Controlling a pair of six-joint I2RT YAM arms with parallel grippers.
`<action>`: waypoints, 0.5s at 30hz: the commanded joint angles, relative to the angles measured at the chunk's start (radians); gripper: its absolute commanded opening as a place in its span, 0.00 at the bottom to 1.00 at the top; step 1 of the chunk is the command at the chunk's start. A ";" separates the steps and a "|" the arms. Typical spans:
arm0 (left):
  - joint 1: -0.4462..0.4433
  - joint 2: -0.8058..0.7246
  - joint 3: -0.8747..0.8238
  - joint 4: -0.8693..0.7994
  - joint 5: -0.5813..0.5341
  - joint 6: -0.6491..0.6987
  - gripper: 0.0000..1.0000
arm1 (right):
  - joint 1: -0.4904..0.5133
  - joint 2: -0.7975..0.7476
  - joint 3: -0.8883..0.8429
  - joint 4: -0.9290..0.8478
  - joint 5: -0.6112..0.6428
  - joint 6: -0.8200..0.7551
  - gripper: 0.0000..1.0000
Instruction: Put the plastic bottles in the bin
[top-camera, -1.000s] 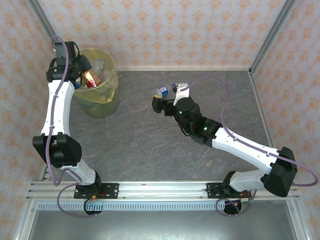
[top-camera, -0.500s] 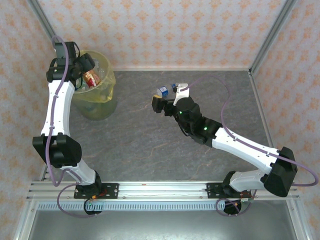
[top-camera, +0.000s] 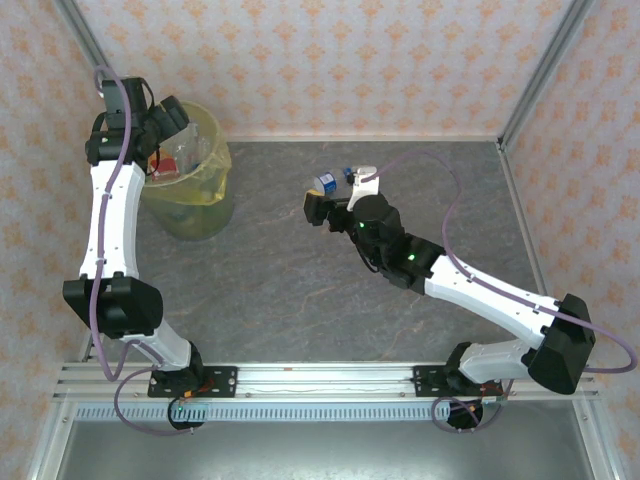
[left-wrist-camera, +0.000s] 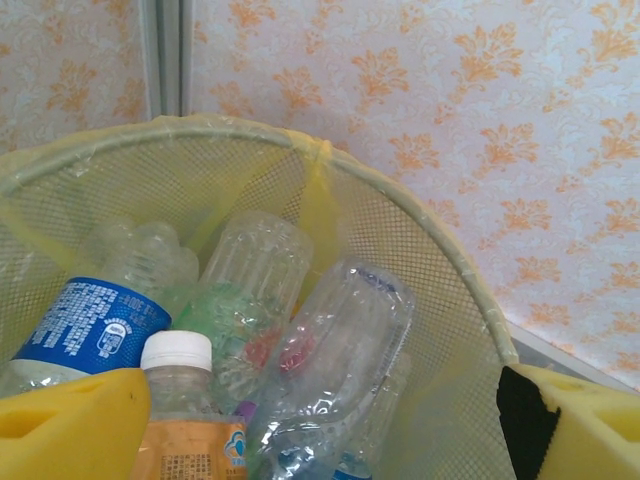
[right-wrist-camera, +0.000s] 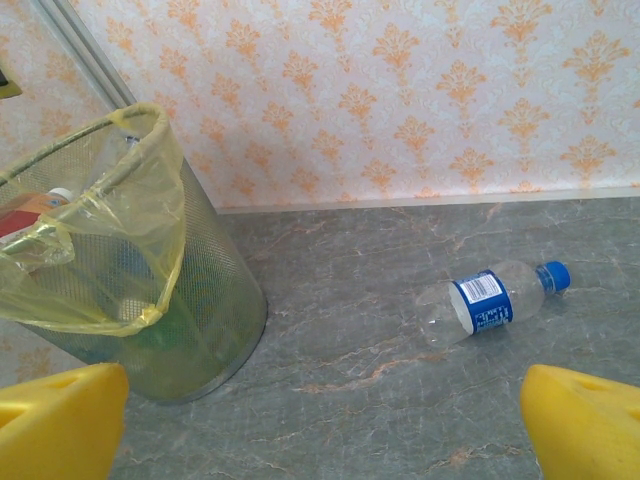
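Note:
The bin (top-camera: 212, 190), a mesh basket lined with a yellow bag, stands at the back left. My left gripper (top-camera: 166, 132) hovers over its mouth, open. In the left wrist view its yellow fingertips (left-wrist-camera: 70, 425) stand wide apart above the bin (left-wrist-camera: 425, 235), which holds several plastic bottles: an orange-labelled one with a white cap (left-wrist-camera: 182, 425), a blue-labelled one (left-wrist-camera: 95, 325) and a clear one (left-wrist-camera: 345, 360). One clear bottle with a blue label and cap (top-camera: 324, 184) lies on the table just ahead of my right gripper (top-camera: 338, 193), which is open. It lies ahead and right in the right wrist view (right-wrist-camera: 490, 300).
Grey marbled tabletop (top-camera: 300, 290) between patterned walls, with aluminium posts at the back corners. In the right wrist view the bin (right-wrist-camera: 205, 300) stands at the far left, well apart from the loose bottle.
My left gripper has opened and let go of the orange-labelled bottle, which now lies in the bin. The left wrist has drawn back a little. The right arm has not moved.

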 joint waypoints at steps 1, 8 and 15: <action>0.001 -0.035 -0.002 0.016 0.040 -0.005 0.91 | -0.002 -0.025 0.009 0.019 0.002 0.011 1.00; 0.003 -0.048 -0.108 0.037 0.046 -0.045 0.92 | -0.002 -0.036 0.006 0.010 0.016 0.011 1.00; 0.016 -0.077 -0.170 0.061 0.067 -0.078 0.94 | -0.002 -0.039 0.003 0.009 0.023 0.015 1.00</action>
